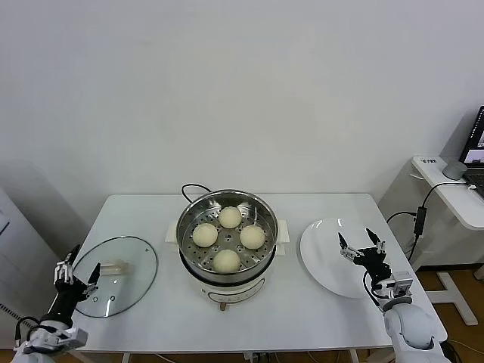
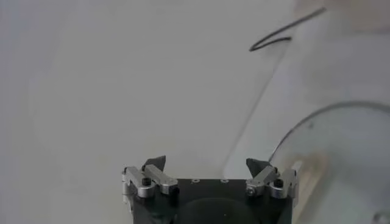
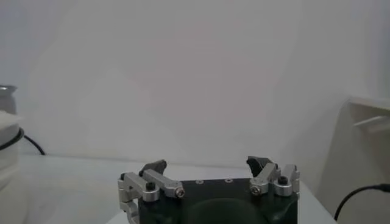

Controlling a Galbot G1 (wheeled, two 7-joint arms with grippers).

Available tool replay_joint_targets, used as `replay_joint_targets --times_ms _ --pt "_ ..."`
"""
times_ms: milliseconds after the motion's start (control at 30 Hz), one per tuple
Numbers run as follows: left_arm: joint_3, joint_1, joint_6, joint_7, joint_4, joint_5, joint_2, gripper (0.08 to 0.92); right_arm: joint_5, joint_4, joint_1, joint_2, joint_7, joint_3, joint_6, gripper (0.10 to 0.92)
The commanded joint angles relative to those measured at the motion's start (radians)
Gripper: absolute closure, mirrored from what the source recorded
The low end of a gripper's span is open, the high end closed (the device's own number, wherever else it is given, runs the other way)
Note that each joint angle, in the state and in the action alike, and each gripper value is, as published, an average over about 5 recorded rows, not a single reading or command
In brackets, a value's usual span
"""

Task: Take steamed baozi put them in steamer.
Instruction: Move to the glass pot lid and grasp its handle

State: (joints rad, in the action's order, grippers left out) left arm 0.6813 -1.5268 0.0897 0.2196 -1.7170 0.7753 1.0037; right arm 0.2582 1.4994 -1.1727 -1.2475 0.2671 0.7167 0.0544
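— Table (image 1: 136,212) first: what sits on it?

— Steamer (image 1: 189,219) in the middle, on its white base. All four buns (image 1: 230,217) already lie inside it on the holed floor, close together, none on the plate (image 1: 321,257) to my right. So I judge the loading done.

— Then what could go wrong?

— Mostly me. My right gripper (image 1: 361,250) hangs over the plate's right side, fingers spread wide, holding nothing. If I swing inward carelessly, I could knock the plate or clip the steamer's rim.

— And the left?

— My left gripper (image 1: 74,276) is raised by the table's left edge, fingers apart and empty, just beside the glass lid (image 1: 113,276). A sloppy move could nudge that lid off the edge. The cord (image 1: 193,189) behind the steamer is another snag if I reach past it.
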Motion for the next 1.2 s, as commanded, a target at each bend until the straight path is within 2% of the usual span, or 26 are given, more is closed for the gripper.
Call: replay_joint_targets --times_ms 33,267,700,1200 --pt "0.029 0.040 0.182 0.103 0.158 0.594 0.056 0.177 -0.029 -0.010 -0.016 -0.031 0.007 0.023 0.007 0.203" --pt "0.024 0.091 0.175 0.112 0.197 0.626 0.067 0.177 -0.044 -0.024 -0.013 -0.038 0.019 0.019 0.013 0.203" --pt "0.016 0.143 0.150 0.066 0.242 0.500 0.071 0.177 -0.074 -0.067 0.009 -0.039 0.045 -0.006 0.032 0.203" --pt "-0.024 0.237 0.139 0.040 0.311 0.489 0.082 0.177 -0.082 -0.081 0.017 -0.039 0.056 -0.008 0.035 0.203"
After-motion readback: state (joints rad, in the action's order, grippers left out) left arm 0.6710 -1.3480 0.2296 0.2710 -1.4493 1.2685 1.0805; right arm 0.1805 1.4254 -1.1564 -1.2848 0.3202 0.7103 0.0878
